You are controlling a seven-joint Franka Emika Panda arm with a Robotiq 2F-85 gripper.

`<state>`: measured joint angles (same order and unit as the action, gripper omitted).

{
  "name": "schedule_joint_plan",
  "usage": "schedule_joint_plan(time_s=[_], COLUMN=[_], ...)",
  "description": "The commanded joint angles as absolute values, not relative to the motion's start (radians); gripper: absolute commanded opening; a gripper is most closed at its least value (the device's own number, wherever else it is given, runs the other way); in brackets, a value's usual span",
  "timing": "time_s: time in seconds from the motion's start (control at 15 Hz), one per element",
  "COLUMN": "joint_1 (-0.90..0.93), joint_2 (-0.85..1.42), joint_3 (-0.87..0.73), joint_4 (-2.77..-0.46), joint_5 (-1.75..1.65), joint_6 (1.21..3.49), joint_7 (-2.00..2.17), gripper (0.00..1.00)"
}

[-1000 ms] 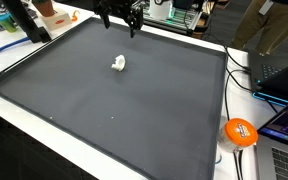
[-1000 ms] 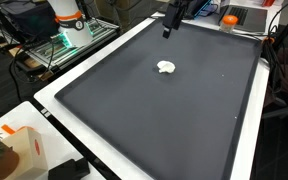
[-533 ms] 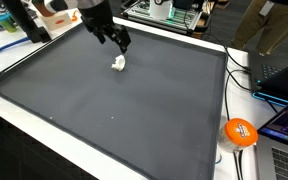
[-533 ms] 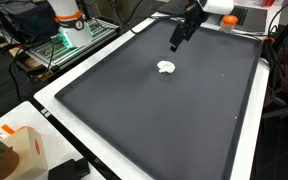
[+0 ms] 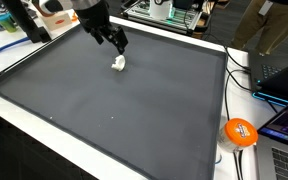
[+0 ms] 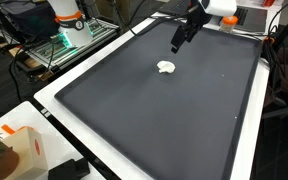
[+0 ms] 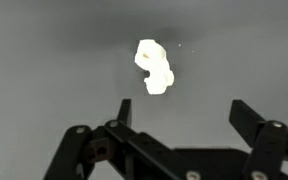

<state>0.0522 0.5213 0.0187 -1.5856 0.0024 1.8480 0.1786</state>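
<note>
Gripper (image 5: 118, 42) hovering over black mat (image 5: 134, 110), white lump (image 5: 119, 64) near, wrist view alone shows jaws wide apart, empty.

A robotics lab: laptops (image 5: 282, 78), loose cables (image 5: 236, 62) and lit electronics (image 6: 58, 45) ring the dark-matted bench (image 5: 134, 112).

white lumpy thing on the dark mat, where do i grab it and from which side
Likely from straight above: the small white lumpy piece lies low on the dark grey mat, nothing beside it. Pinch across its narrower middle; in the wrist view it is longer up-down than across, and the open end effector opens left-right, which suits that.
</note>
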Motion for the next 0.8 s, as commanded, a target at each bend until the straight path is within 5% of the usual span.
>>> schedule_joint_plan(time_s=[0.0, 0.73], joint_1=[0.041, 0.021], joint_2=[0.566, 0.804], joint_3=[0.009, 0.006], joint_4=[-1.516, -1.233], joint_5=[0.023, 0.034], joint_6=[1.76, 1.567], joint_7=[0.164, 0.146], gripper=[1.0, 1.0])
